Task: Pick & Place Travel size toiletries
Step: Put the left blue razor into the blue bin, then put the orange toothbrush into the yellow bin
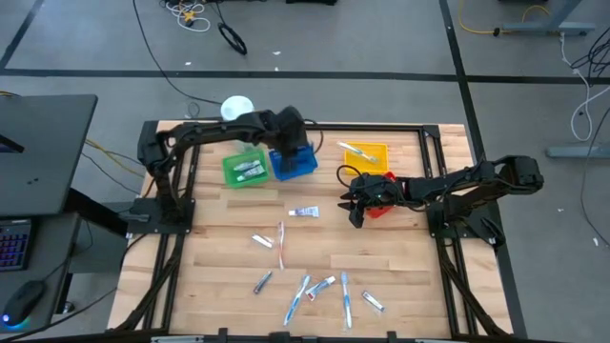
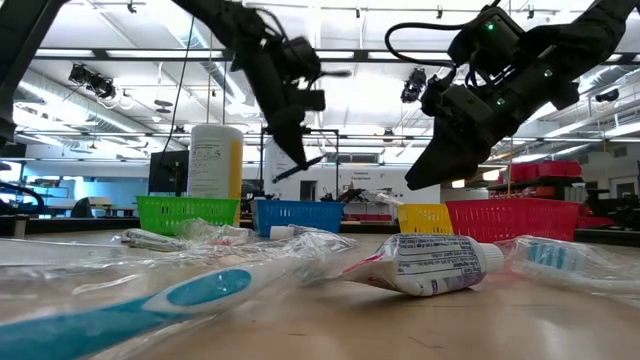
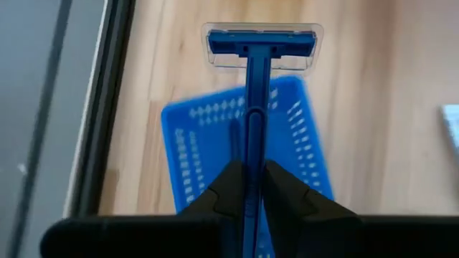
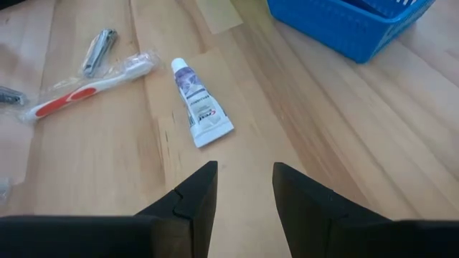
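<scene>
Above the blue basket (image 3: 247, 154), the left gripper (image 3: 248, 188) pinches a blue razor (image 3: 259, 44) by its thin handle. The razor's head sits in a clear plastic cover and sticks out past the far end of the basket. From above, this arm reaches across to the back of the table (image 1: 400, 269), where a green basket (image 1: 245, 168) sits just beside the blue one.

This looks like the drop step: the razor is held over its basket and not yet let go. Next, the fingers need to open so the razor falls inside and does not land on the wood past the rim.

The right gripper (image 4: 244, 188) hangs over the middle of the table with its fingers apart and nothing between them. Just ahead of it lies a small white toothpaste tube (image 4: 201, 107), and farther off a wrapped toothbrush with an orange handle (image 4: 90, 82). It sits by the red basket (image 1: 381, 195), with a yellow basket (image 1: 367, 157) behind that. More toiletries lie spread near the front edge.

The tube has small print on it, and so does the big white and yellow bottle (image 2: 216, 160) behind the green basket, but I cannot read either.
</scene>
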